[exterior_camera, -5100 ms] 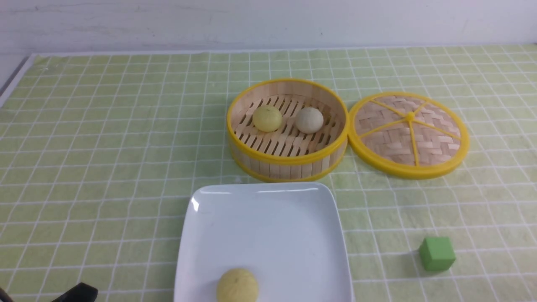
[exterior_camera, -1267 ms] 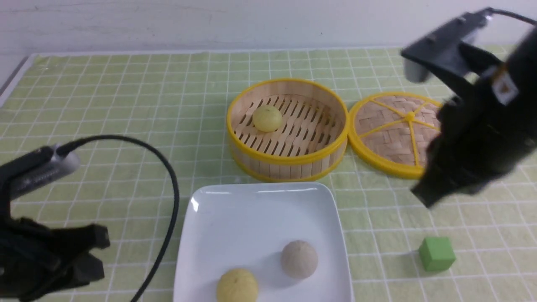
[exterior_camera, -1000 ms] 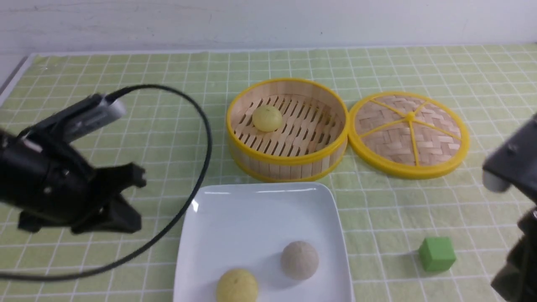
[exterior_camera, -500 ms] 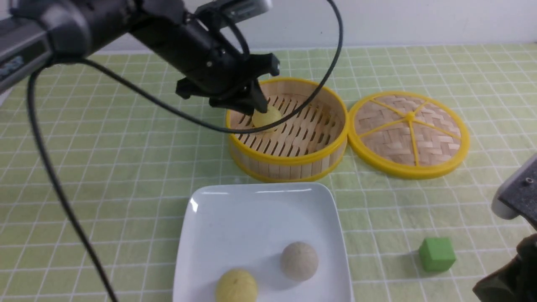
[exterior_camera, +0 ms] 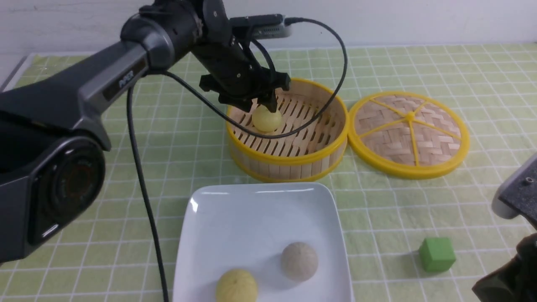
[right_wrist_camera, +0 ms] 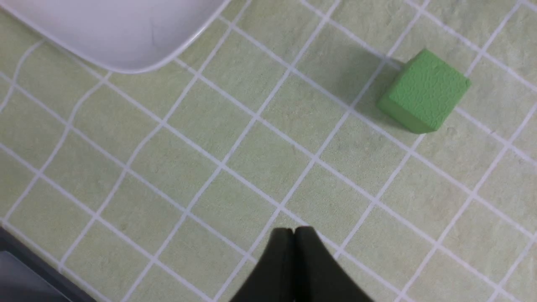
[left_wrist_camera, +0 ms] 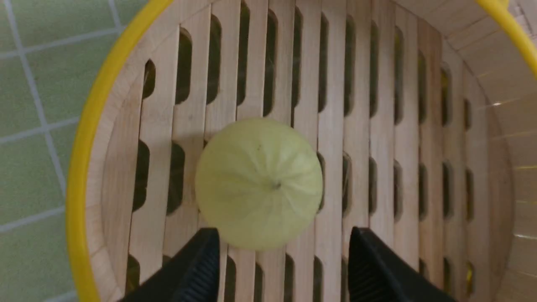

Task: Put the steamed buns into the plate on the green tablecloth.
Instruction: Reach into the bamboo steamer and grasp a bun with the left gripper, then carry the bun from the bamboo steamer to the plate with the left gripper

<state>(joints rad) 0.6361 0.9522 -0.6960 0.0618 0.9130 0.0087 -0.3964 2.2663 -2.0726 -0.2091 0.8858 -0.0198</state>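
A pale yellow bun (exterior_camera: 267, 119) lies in the bamboo steamer basket (exterior_camera: 289, 161); it also shows in the left wrist view (left_wrist_camera: 259, 183). My left gripper (exterior_camera: 262, 105) hangs just above it, open, its fingertips (left_wrist_camera: 201, 260) on either side of the bun's near edge, apart from it. A second pale yellow bun (exterior_camera: 237, 286) and a greyish-beige bun (exterior_camera: 299, 261) lie on the white square plate (exterior_camera: 251, 209) on the green tablecloth (exterior_camera: 105, 167). My right gripper (right_wrist_camera: 293, 230) is shut and empty, low at the front right, above bare cloth.
The woven steamer lid (exterior_camera: 409, 134) lies flat to the right of the basket. A small green cube (exterior_camera: 436, 253) sits on the cloth right of the plate, also in the right wrist view (right_wrist_camera: 423, 90). The left arm's cable (exterior_camera: 144, 193) hangs beside the plate.
My left gripper moved from the front left up over the basket and settled above the yellow bun. My right arm drew back to the front right corner. The greyish-beige bun now lies on the plate.
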